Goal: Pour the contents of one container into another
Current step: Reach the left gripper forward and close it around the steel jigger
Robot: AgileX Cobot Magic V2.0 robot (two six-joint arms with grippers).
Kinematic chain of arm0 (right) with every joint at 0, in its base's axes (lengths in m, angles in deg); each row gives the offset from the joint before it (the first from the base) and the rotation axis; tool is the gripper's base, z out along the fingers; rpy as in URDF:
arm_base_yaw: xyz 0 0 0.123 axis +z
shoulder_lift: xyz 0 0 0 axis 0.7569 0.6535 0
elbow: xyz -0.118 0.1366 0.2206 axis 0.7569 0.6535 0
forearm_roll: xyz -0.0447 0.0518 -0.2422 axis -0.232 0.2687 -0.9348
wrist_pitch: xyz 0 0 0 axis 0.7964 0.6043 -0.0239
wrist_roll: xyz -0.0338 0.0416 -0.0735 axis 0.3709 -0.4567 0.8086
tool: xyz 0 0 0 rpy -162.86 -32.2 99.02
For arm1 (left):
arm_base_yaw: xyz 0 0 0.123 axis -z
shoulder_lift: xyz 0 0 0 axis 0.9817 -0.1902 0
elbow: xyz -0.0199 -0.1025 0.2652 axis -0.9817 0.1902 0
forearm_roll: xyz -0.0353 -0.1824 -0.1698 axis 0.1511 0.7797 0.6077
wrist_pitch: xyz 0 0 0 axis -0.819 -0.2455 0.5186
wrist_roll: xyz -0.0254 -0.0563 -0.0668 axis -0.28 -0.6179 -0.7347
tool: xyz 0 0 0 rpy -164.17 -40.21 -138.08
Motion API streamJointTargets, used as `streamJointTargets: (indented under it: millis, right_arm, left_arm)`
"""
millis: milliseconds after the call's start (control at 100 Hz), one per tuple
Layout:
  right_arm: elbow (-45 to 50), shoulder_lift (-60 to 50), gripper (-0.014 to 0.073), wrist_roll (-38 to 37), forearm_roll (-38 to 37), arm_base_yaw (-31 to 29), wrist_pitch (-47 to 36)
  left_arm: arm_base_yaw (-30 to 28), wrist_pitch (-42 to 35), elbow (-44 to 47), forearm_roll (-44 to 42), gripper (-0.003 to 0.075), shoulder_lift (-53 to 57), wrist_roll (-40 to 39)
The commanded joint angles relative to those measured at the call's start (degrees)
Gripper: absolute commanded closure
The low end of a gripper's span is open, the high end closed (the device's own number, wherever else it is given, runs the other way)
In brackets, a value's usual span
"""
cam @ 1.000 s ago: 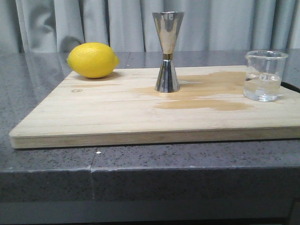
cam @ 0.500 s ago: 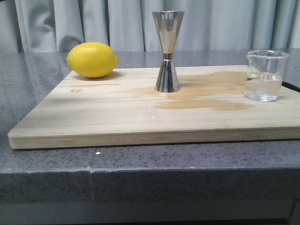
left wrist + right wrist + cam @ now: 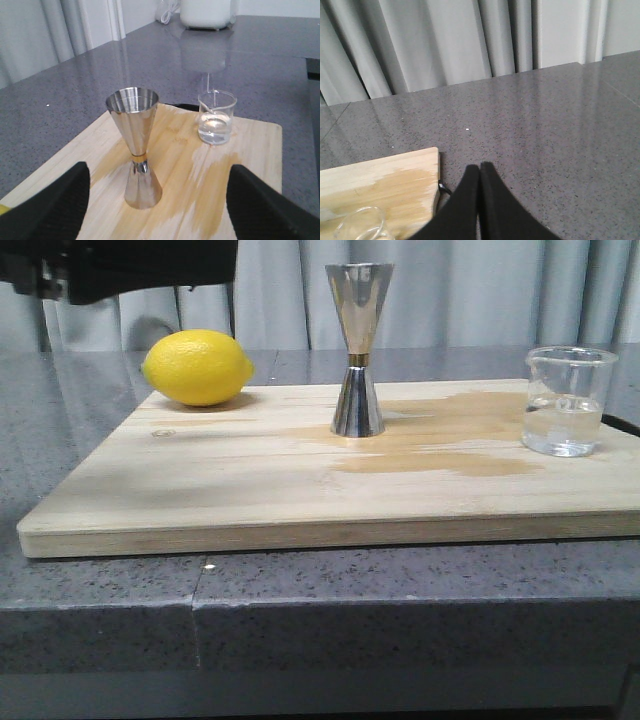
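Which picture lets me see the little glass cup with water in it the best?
The front view shows the glass beaker best: whole, side on, sharp, with its water line clear. The left wrist view also shows all of it, but farther off, behind the steel jigger. The right wrist view catches only part of its rim at the picture's edge.

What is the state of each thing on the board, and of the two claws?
Beaker: upright, partly filled with clear liquid.
Jigger: upright, looks empty, untouched.
Lemon: whole, lying on the board.
Board: flat, wet stains near the jigger.
Left claw: open, holding nothing.
Right claw: shut, holding nothing.
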State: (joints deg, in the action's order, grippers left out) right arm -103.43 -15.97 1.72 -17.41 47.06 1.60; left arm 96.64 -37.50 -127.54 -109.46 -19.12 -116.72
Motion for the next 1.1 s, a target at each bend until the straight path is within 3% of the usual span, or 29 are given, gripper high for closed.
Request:
streamJointTargets:
  millis: [0, 360, 730, 1090]
  right_arm:
    - [-2.04, 1.10, 0.0665, 0.76, -0.86, -0.17, -4.80]
    - [-2.04, 1.10, 0.0665, 0.76, -0.86, -0.17, -4.80]
    - [-2.04, 1.10, 0.0665, 0.76, -0.86, -0.17, -4.80]
    - [-2.04, 1.10, 0.0665, 0.76, -0.86, -0.17, -4.80]
  left_arm:
    - [2.83, -1.22, -1.76, 11.69, 0.0194, -1.37, 5.09]
    - [10.26, -1.86, -1.98, 28.00, 0.0194, -12.34, 16.02]
    - [14.79, -1.48, -8.25, 30.87, 0.0195, -19.30, 17.16]
    - [15.43, -1.18, -13.12, 30.87, 0.0207, -23.22, 17.23]
